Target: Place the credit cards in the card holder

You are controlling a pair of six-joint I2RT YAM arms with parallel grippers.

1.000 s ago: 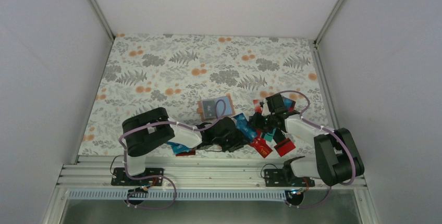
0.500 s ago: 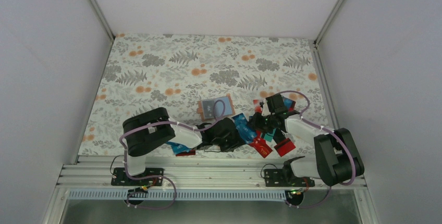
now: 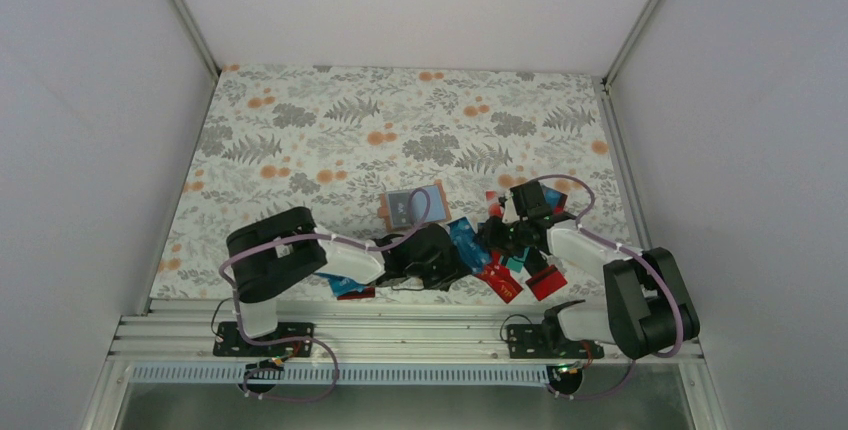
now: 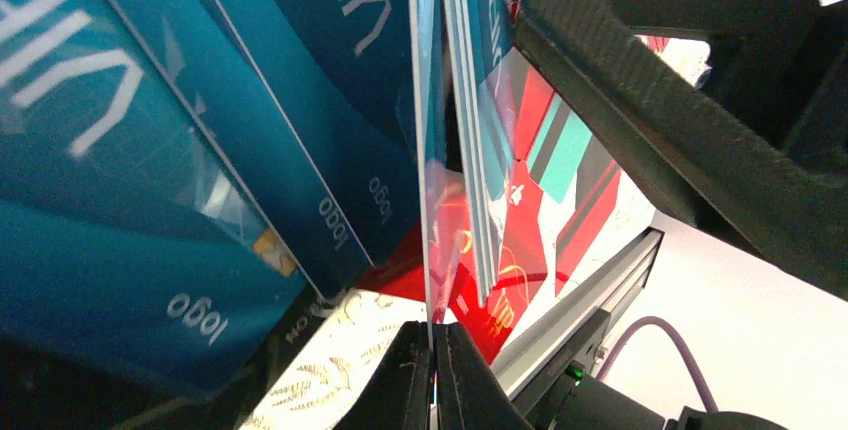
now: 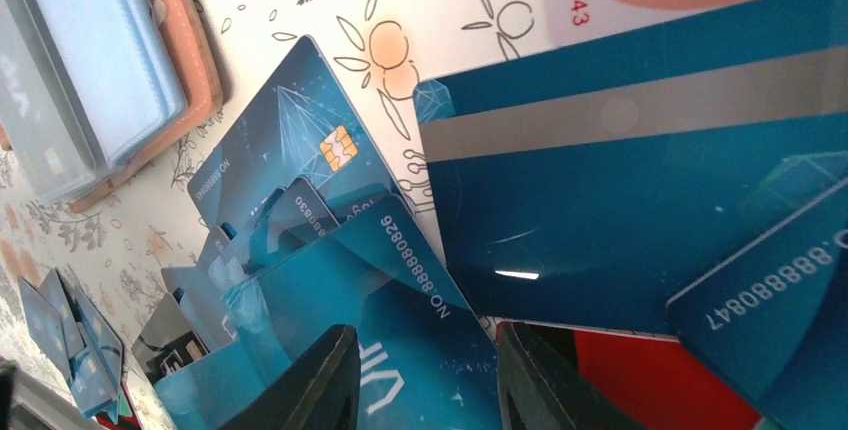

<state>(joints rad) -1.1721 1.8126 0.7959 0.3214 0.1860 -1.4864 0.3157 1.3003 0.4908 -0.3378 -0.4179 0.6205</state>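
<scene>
The credit cards [image 3: 497, 262], blue, teal and red, lie heaped at the near middle-right of the floral table. The tan-pink card holder [image 3: 411, 207] lies open just beyond them; its pink rim [image 5: 195, 62] shows at the upper left of the right wrist view. My left gripper [image 3: 446, 261] is low at the heap's left edge, shut [image 4: 433, 362] on one thin card [image 4: 426, 140] that stands edge-on. My right gripper [image 3: 504, 240] hovers over the heap's far side, open [image 5: 425, 382], with a teal card marked VIP [image 5: 425, 355] lying under the gap.
A black part of the right arm [image 4: 700, 100] fills the upper right of the left wrist view, close to the held card. An aluminium rail [image 3: 400, 326] runs along the table's near edge. A blue and a red card [image 3: 350, 289] lie under the left arm.
My left gripper has shut on the card's edge. The right jaws have spread a little. Both arms have barely shifted.
</scene>
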